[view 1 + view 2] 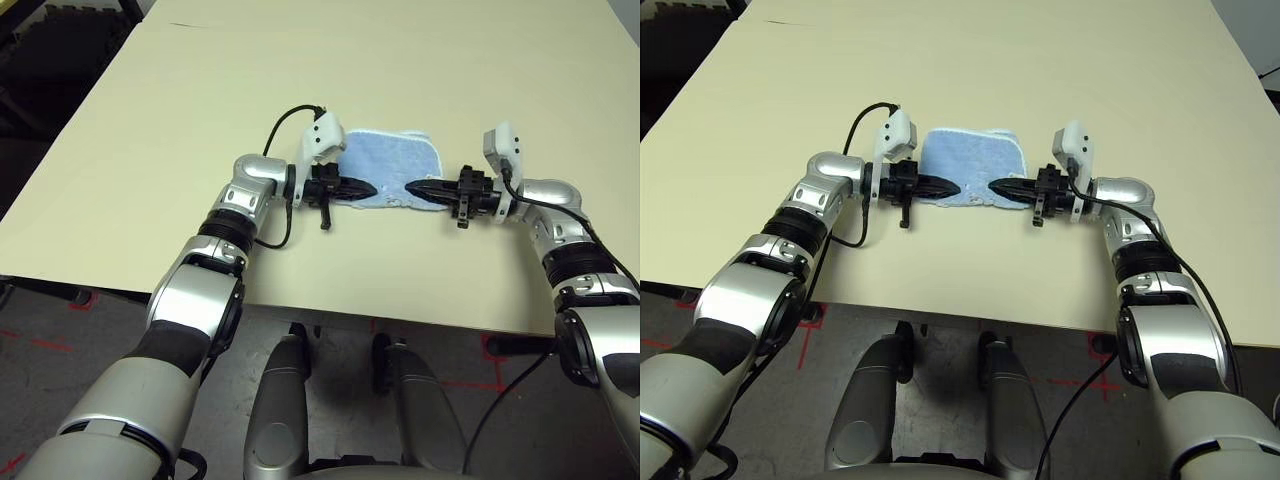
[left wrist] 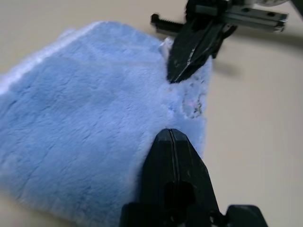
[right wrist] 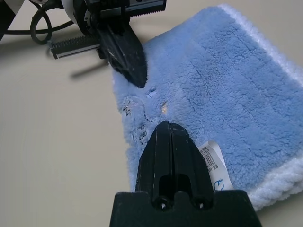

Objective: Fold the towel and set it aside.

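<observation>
Lying on the cream surface (image 1: 150, 130), the folded light-blue towel (image 1: 395, 160) is sitting between the two grippers. The left gripper (image 1: 368, 188) is pointing in over the towel's near edge from one side, its jaws pressed together. The right gripper (image 1: 415, 187) is facing it from the other side, jaws likewise closed. A white tag (image 3: 213, 163) is sticking out beside the right gripper's fingers (image 3: 170, 151), near the towel's faint print (image 3: 135, 106).
</observation>
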`<state>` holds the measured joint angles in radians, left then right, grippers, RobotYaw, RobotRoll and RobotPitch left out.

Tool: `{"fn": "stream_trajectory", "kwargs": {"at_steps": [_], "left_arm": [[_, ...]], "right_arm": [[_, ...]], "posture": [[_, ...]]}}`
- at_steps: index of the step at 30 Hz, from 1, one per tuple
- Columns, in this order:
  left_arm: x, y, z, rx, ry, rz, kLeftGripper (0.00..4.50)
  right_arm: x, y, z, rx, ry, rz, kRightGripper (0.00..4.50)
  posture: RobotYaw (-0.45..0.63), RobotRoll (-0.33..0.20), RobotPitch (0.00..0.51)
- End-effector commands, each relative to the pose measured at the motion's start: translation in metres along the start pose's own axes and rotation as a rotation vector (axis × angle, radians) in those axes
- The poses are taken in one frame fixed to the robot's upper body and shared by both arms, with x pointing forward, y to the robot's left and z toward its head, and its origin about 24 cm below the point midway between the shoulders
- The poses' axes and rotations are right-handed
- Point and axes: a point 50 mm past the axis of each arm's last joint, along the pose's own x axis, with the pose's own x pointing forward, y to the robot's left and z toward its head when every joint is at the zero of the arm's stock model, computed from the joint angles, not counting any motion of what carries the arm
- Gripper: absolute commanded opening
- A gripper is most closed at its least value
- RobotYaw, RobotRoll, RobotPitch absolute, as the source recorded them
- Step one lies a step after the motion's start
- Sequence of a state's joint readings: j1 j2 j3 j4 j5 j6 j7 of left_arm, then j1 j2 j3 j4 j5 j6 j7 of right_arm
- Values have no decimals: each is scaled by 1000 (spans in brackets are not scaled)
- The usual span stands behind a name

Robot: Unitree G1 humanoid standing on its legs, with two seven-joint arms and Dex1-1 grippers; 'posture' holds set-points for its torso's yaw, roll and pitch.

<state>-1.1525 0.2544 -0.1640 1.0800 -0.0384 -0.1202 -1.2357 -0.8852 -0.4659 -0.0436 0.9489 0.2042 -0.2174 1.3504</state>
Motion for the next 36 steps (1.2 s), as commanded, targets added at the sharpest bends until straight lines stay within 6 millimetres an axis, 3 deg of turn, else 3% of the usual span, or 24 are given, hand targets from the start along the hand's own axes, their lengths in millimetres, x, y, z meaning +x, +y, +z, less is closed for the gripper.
{"fn": "stream_trajectory", "kwargs": {"at_steps": [1,5,10,13,16,19,24,36], "left_arm": [[-10,4,-13,-21,82,45,27],[-18,10,1,-3,29,44,27],[-29,19,38,-40,-180,5,27],[-34,22,48,-29,-223,15,27],[-30,26,52,-53,-253,76,27],[-20,27,47,-83,-229,141,27],[-7,28,32,-151,-182,282,27],[-3,21,4,-194,-119,312,27]], "right_arm": [[-3,1,-10,30,42,-1,0],[-8,-7,9,20,-27,3,0],[-14,-24,44,34,-165,-48,0],[-10,-30,54,60,-218,-107,0],[10,-31,52,31,-176,-195,0],[27,-30,49,37,-152,-239,0],[40,-29,38,52,-111,-299,0],[40,-31,20,54,-5,-407,0]], "posture": [[59,0,266],[69,0,266],[60,0,267],[55,0,267],[63,0,270],[69,0,270],[72,0,271],[60,0,286]]}}
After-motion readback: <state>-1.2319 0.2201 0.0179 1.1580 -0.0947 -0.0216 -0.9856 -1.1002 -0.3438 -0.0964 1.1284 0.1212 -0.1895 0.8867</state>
